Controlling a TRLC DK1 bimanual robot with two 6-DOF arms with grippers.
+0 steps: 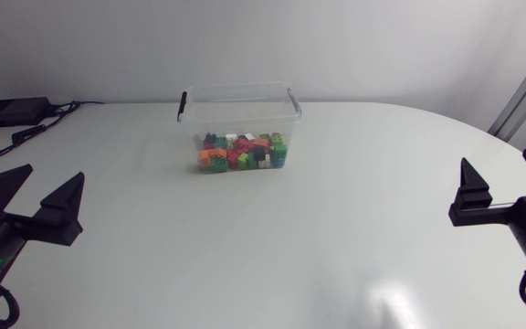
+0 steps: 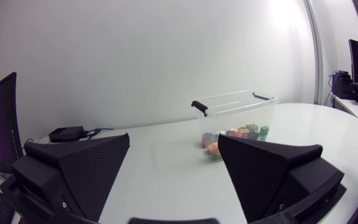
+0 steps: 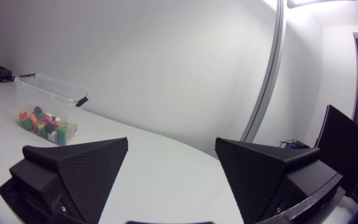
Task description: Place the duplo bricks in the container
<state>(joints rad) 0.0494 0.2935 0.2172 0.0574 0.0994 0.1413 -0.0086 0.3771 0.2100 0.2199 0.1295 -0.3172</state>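
A clear plastic container (image 1: 238,108) with black handles stands at the far middle of the white table, holding several colourful duplo bricks (image 1: 241,153). No loose brick shows on the table. My left gripper (image 1: 36,197) moves in the air at the left edge, open and empty. My right gripper (image 1: 505,178) moves in the air at the right edge, also open and empty. From the left wrist view the container (image 2: 238,112) and its bricks (image 2: 234,135) lie ahead, past the left gripper (image 2: 173,162). In the right wrist view the container (image 3: 50,99) and bricks (image 3: 45,126) sit at the far left, beyond the right gripper (image 3: 171,163).
A black box (image 1: 12,111) with cables lies at the table's far left corner, also seen as the black box (image 2: 66,133) in the left wrist view. The table (image 1: 272,247) is bare white between the grippers and the container.
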